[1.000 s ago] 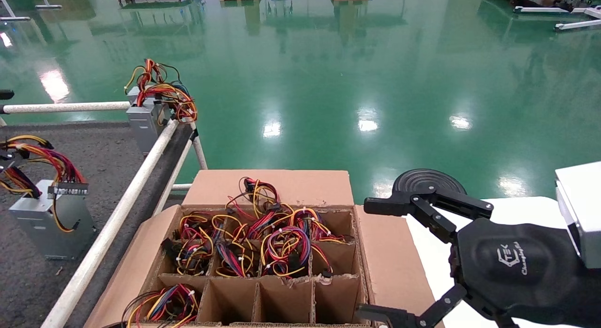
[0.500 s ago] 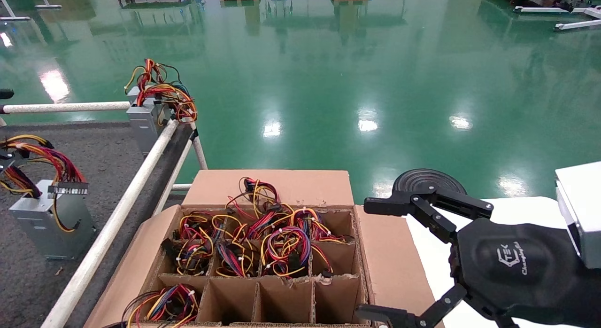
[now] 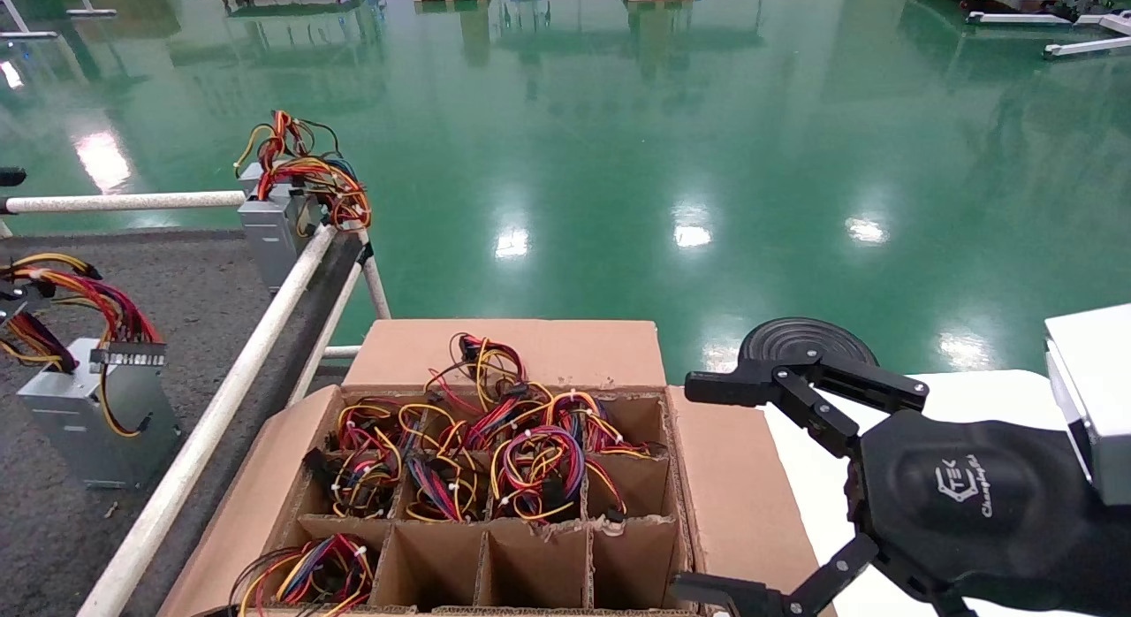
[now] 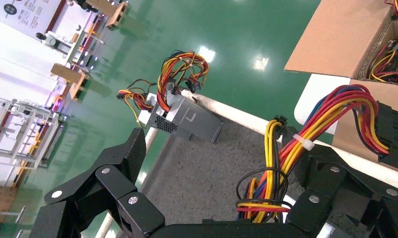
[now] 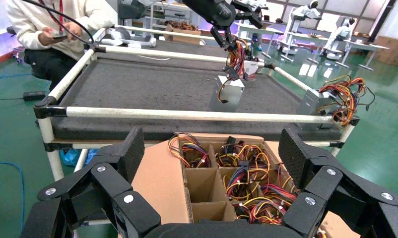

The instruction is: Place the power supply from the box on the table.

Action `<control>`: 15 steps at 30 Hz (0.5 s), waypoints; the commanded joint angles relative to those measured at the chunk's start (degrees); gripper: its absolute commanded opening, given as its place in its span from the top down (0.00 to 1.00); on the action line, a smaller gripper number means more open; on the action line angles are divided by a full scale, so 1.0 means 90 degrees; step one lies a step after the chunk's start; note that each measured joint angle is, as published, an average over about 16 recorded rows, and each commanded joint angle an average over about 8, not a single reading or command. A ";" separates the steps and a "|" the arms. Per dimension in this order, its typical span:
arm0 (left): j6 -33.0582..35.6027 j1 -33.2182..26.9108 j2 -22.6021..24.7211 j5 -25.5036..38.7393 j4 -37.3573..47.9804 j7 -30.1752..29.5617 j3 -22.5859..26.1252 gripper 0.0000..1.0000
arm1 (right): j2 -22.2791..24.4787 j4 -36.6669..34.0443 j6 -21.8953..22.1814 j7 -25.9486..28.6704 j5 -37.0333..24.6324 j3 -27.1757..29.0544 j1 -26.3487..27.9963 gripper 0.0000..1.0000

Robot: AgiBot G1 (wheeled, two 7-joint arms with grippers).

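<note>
Grey power supply point(image 3: 88, 414) stands upright on the table point(image 3: 177, 281), left of the box point(image 3: 504, 352), beneath our splayed left gripper point(image 4: 212, 148); right gripper point(image 3: 694, 489) gapes beside the box.

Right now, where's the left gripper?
Out of the head view; the right wrist view shows the left gripper above the table, over the upright power supply whose wires run up into it.

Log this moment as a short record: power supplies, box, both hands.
silver-grey metal power supply: upright on the dark grey felt table
second silver-grey power supply: at the table's far corner
brown cardboard box: coloured wire bundles in several cells
left hand: open around the first supply's wires
right hand: open, beside the box, over the white tabletop
</note>
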 commanded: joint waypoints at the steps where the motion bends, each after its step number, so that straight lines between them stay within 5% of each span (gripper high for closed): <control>1: 0.0001 0.0003 0.0003 0.0000 -0.0002 0.0001 0.0001 0.00 | 0.0000 0.0000 0.0000 0.0000 0.0000 0.0000 0.0000 0.00; 15: 0.0022 -0.0027 -0.0158 0.0094 0.0080 -0.0255 0.0069 0.00 | 0.0000 -0.0001 0.0001 0.0000 0.0000 0.0000 -0.0001 0.00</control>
